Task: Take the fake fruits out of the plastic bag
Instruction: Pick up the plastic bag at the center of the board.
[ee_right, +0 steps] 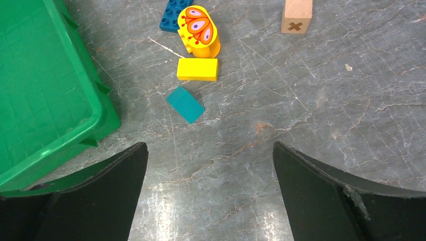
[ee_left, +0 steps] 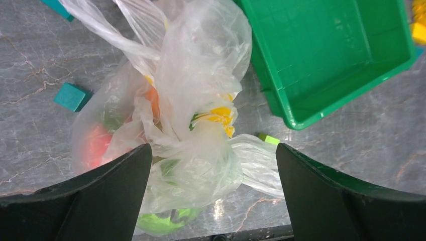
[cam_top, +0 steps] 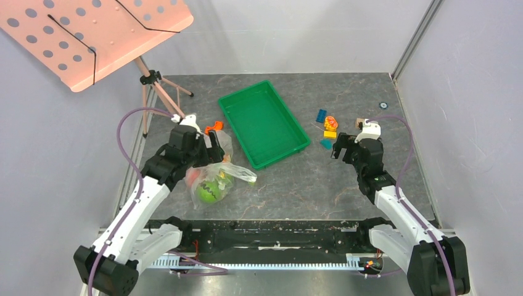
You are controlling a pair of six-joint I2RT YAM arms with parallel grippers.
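As far as could be judged, the task was barely begun: every one of the fake fruits that showed lay inside the plastic bag [ee_left: 201, 75], and none sat on the table [ee_right: 311, 115] outside it.

The left claw [ee_left: 212, 150] was released, its dark fingers [ee_left: 110, 196] spread wide, with the bag bunched directly beneath and between them. Whether they touched the film could not be told. The bag was thin, clear and heavily crinkled, gathered into twisted folds, with a yellow flower print [ee_left: 221, 115] in its creases. Through the film, a pink peach [ee_left: 95, 145] showed as a soft blur beside the left finger. A round orange [ee_left: 153, 100] sat further ahead of it, and a glossy green fruit [ee_left: 161, 221] bulged at the bag's near end, under the claw. A fourth fruit could not be made out.

Ahead and to the right of that claw stood a rigid green tray [ee_left: 301, 118], rectangular, with a grid-textured floor.

The right claw [ee_right: 210, 150] was also released, holding nothing, above bare grey veined stone-look table. Just ahead of it lay a teal block [ee_right: 186, 104], then a yellow brick [ee_right: 197, 69]. Further ahead were a rounded butterfly-printed piece [ee_right: 201, 31] and a wooden block [ee_right: 296, 15] marked with a cross.

All the extraction was left to do.
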